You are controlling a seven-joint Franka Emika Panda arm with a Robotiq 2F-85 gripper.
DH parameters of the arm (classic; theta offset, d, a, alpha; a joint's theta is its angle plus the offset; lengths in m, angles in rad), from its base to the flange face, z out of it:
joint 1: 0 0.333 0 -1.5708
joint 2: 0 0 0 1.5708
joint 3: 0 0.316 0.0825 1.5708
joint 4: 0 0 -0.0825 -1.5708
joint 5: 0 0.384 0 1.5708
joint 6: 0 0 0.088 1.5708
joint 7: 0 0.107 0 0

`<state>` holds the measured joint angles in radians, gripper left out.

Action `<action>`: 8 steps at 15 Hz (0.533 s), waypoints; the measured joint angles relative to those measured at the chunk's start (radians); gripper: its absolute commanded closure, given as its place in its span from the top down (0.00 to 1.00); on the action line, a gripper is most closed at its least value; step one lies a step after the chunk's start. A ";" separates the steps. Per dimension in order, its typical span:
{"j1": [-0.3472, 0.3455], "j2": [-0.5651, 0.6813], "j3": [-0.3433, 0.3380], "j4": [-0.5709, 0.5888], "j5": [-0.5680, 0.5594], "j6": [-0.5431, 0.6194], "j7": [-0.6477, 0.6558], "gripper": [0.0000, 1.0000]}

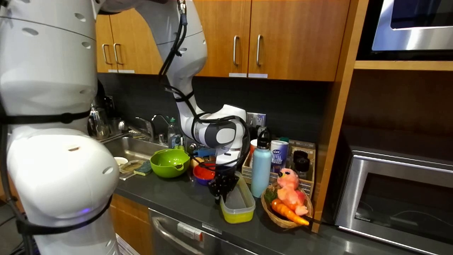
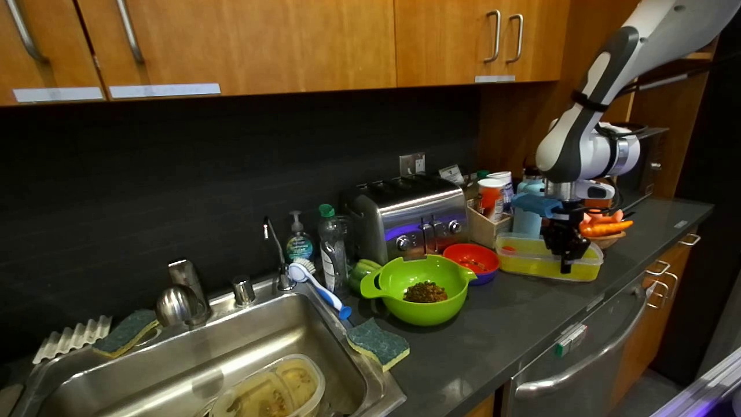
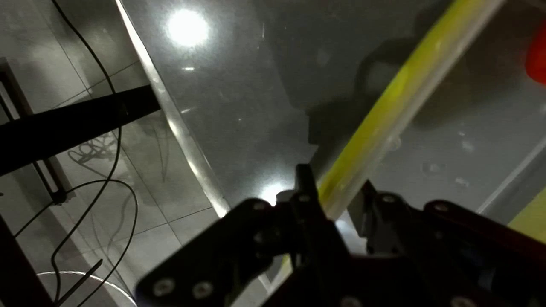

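Note:
A clear-rimmed yellow plastic container (image 1: 239, 216) stands on the dark counter; it also shows in an exterior view (image 2: 529, 264). My black gripper (image 1: 220, 199) points down at its long side wall; it also shows in an exterior view (image 2: 566, 265). In the wrist view the gripper (image 3: 335, 182) has its two fingers apart, one on each side of the container's wall (image 3: 386, 113). There is a gap between the wall and the right finger; whether the left finger touches the wall I cannot tell. A small red thing (image 3: 538, 57) lies inside the container, away from the fingers.
A light-blue bottle (image 1: 261, 170) and a basket (image 1: 283, 222) with a plush toy (image 1: 291, 189) and carrot (image 1: 288, 212) stand beside the container. A red bowl (image 2: 472, 260), green bowl (image 2: 428, 307), toaster (image 2: 414, 214) and sink (image 2: 191, 370) lie along the counter.

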<state>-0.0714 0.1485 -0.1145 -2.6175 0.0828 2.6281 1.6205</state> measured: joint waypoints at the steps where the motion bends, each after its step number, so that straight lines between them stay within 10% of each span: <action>1: 0.000 0.000 -0.001 0.000 0.000 0.000 -0.002 0.05; 8: -0.001 -0.008 -0.013 -0.001 0.000 -0.032 -0.090 0.03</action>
<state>-0.0729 0.1403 -0.1277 -2.6186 0.0830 2.5964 1.5303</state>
